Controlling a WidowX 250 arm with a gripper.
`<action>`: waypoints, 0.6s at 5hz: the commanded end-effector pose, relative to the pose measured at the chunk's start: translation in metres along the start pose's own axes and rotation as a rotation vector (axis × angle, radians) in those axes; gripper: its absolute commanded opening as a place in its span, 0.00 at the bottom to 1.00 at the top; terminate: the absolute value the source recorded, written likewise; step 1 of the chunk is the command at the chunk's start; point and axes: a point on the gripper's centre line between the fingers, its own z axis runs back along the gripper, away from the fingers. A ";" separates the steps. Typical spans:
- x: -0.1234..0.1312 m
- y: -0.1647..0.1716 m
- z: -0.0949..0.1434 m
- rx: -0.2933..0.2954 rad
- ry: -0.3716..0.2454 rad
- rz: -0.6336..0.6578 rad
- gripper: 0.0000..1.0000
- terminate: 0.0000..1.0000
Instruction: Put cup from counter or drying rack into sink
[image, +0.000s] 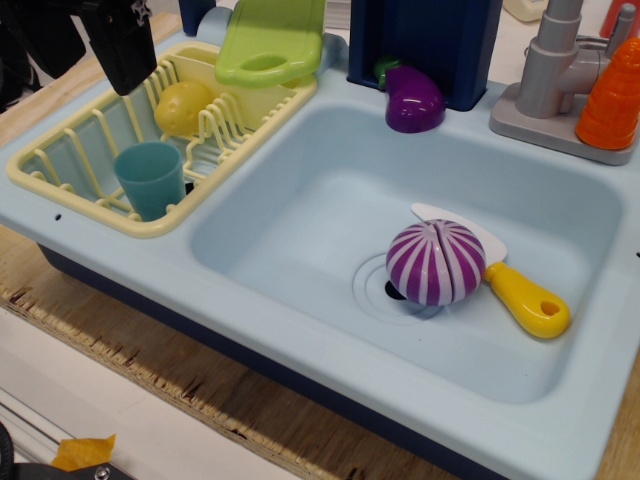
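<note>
the teal cup stands upright in the near end of the pale yellow drying rack, which sits on the pale blue counter left of the sink. the black gripper hangs over the rack's far left corner, its jaws hard to read. a yellow ball and a lime green piece rest on the rack. in the sink, a purple-striped onion lies against a yellow-handled toy knife beside the drain.

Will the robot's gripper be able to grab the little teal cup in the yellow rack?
Probably yes. The cup stands upright in the drying rack, open at the top, with nothing over it. The gripper hangs just above the rack, up and left of the cup.
</note>
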 end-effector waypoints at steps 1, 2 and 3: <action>0.000 0.000 0.000 0.000 0.000 0.000 1.00 0.00; -0.002 0.001 -0.016 -0.010 0.014 0.013 1.00 0.00; -0.005 0.000 -0.034 -0.033 0.015 0.017 1.00 0.00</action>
